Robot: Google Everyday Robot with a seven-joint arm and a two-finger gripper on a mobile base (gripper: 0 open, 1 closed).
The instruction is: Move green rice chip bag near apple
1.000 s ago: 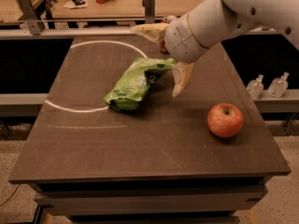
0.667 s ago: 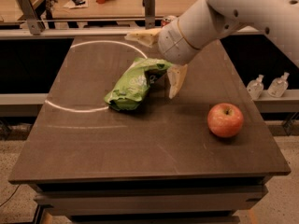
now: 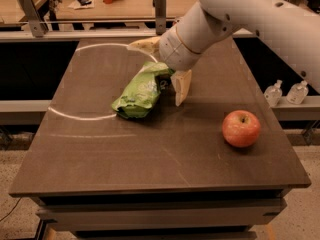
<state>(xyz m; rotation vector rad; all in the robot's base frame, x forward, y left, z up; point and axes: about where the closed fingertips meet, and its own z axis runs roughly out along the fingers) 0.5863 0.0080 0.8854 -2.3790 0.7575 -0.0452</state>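
The green rice chip bag (image 3: 139,92) lies crumpled on the dark table (image 3: 150,159), left of centre, long axis running from front left to back right. The apple (image 3: 241,128) sits upright near the table's right edge, well apart from the bag. My gripper (image 3: 161,67) hangs from the white arm at the bag's far right end. It is open, with one cream finger (image 3: 181,86) to the right of the bag and the other behind it, so the bag's upper end lies between them. That end is partly hidden by the wrist.
A white arc (image 3: 80,117) is painted on the table's left half. Two small clear bottles (image 3: 286,92) stand on a ledge beyond the right edge. Metal posts (image 3: 159,8) and a wooden table with clutter stand behind.
The arm and gripper have shifted slightly left and closer over the bag's far end. The bag and apple have not moved.
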